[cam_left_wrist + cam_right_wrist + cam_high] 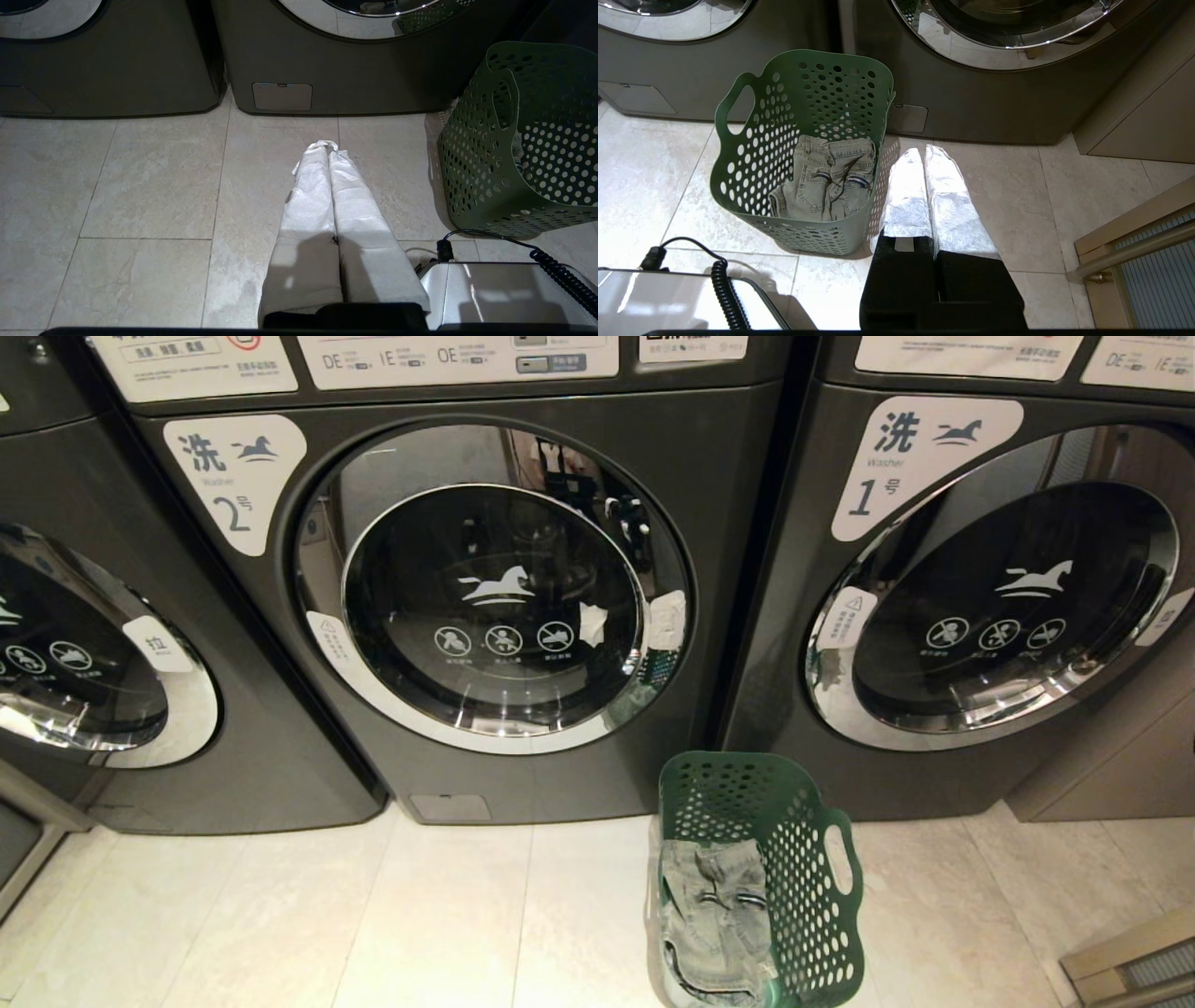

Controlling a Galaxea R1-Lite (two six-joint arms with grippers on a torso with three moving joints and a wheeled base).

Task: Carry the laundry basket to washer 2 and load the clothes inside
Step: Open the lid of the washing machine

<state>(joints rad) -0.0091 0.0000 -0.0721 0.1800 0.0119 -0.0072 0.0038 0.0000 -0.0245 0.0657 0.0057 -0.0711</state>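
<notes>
Base plate of the robot sits nearest, with a coiled cable lying across it. Left gripper hangs low over the tiles, its white-wrapped fingers pressed together and holding nothing. Right gripper is likewise closed and empty, just beside the basket. A metal-barred frame stands at the robot's right.

Floor is pale stone tile with thin grout lines.

Basket is green perforated plastic with cut-out handles, upright on the floor in front of the gap between washer 2 and washer 1. Jeans, faded and crumpled, lie at its bottom.

Both washers are dark grey front-loaders with chrome-ringed round doors, both closed. A third washer stands left of washer 2. A tan cabinet adjoins washer 1.
</notes>
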